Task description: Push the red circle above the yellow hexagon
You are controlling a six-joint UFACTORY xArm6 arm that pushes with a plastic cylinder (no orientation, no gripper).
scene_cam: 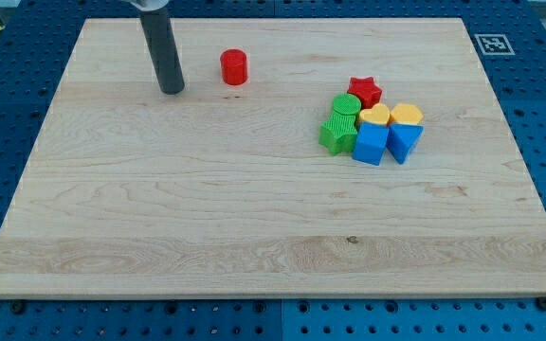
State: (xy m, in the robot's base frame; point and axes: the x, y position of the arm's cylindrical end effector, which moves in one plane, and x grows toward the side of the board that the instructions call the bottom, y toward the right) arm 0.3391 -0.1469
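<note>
The red circle [234,67] stands alone near the view's top, left of centre. The yellow hexagon [407,115] sits at the right end of a tight cluster of blocks at the view's right. My tip [172,90] rests on the board to the left of the red circle, a short gap away and slightly lower in the view. It touches no block.
The cluster also holds a red star [364,91], a green circle [346,104], a green block [337,134], a yellow heart [374,116], a blue cube [371,145] and a blue triangle [405,141]. The wooden board [254,218] lies on a blue perforated table.
</note>
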